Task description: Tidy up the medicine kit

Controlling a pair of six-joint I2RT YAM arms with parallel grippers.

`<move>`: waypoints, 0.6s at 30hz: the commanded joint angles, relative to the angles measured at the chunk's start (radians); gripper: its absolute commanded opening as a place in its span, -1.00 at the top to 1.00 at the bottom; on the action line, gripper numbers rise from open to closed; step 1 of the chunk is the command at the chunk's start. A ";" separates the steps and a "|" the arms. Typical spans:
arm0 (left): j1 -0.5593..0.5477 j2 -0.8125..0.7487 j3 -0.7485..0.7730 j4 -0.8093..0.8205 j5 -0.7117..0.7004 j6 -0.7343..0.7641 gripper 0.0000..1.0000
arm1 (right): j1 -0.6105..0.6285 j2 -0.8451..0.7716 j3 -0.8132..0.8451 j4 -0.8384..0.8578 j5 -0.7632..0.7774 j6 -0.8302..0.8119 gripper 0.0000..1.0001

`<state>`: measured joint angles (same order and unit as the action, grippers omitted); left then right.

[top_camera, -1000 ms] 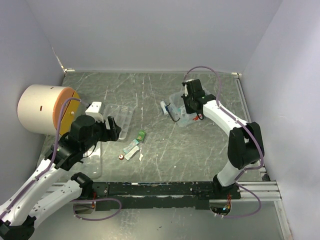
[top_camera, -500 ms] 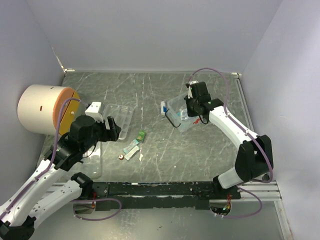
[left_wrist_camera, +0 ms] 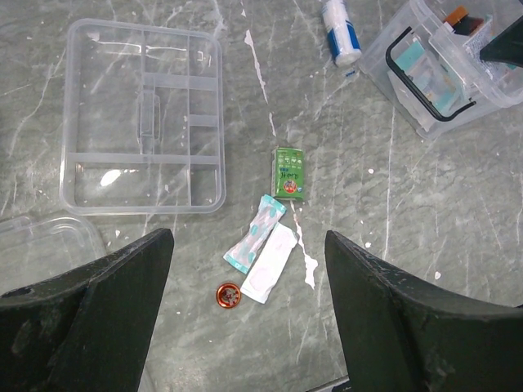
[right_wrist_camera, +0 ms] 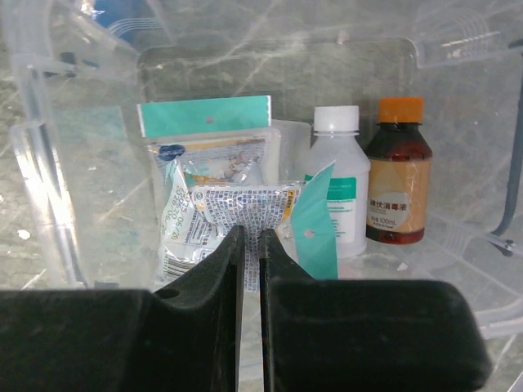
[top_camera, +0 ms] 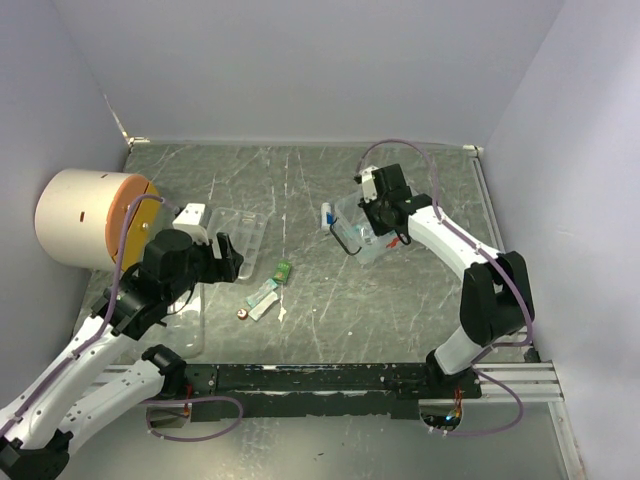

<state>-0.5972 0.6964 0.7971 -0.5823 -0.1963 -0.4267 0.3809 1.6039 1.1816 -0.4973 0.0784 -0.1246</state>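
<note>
My right gripper point(right_wrist_camera: 252, 237) is shut on a printed plastic packet point(right_wrist_camera: 237, 212) with a teal header, inside the clear medicine box point(top_camera: 368, 228). The box also holds another packet point(right_wrist_camera: 204, 151), a white bottle point(right_wrist_camera: 337, 175) and a brown bottle point(right_wrist_camera: 399, 175). My left gripper point(left_wrist_camera: 249, 269) is open and empty, hovering above the loose items: a green sachet point(left_wrist_camera: 288, 172), a teal-and-white strip point(left_wrist_camera: 255, 233), a white blister strip point(left_wrist_camera: 272, 263) and a small red cap point(left_wrist_camera: 227, 295). A clear divided tray point(left_wrist_camera: 143, 126) lies left of them. A white and blue tube point(left_wrist_camera: 339, 31) lies beside the box.
A large beige cylinder with an orange face point(top_camera: 90, 218) stands at the far left. A clear lid point(left_wrist_camera: 45, 245) lies at the left arm's near side. Grey walls close the table on three sides.
My right gripper swung right and then back left over the medicine box, which shifted with it. The left arm has barely moved.
</note>
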 commanded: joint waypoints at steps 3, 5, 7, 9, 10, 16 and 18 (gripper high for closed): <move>0.003 -0.006 -0.002 -0.009 0.013 0.002 -0.72 | 0.002 0.024 0.010 0.010 -0.096 -0.067 0.91; 0.002 -0.008 -0.003 -0.009 0.010 0.001 -0.72 | 0.003 0.047 0.015 0.000 -0.089 -0.064 0.90; 0.002 -0.008 -0.003 -0.008 0.009 0.002 -0.72 | 0.004 0.078 0.029 -0.024 -0.078 -0.065 0.90; 0.002 -0.007 -0.003 -0.008 0.008 0.001 -0.72 | 0.004 0.096 0.037 -0.037 -0.070 -0.064 0.89; 0.002 -0.007 -0.002 -0.008 0.007 0.001 -0.72 | 0.004 0.101 0.039 -0.038 -0.070 -0.064 0.89; 0.002 0.002 0.001 -0.008 0.009 0.004 -0.72 | 0.005 0.105 0.041 -0.036 -0.077 -0.054 0.81; 0.003 0.003 0.001 -0.010 0.008 0.003 -0.72 | 0.004 0.112 0.049 -0.048 -0.073 -0.047 0.72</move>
<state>-0.5972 0.7002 0.7971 -0.5827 -0.1959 -0.4267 0.3809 1.7123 1.1950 -0.5190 0.0097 -0.1761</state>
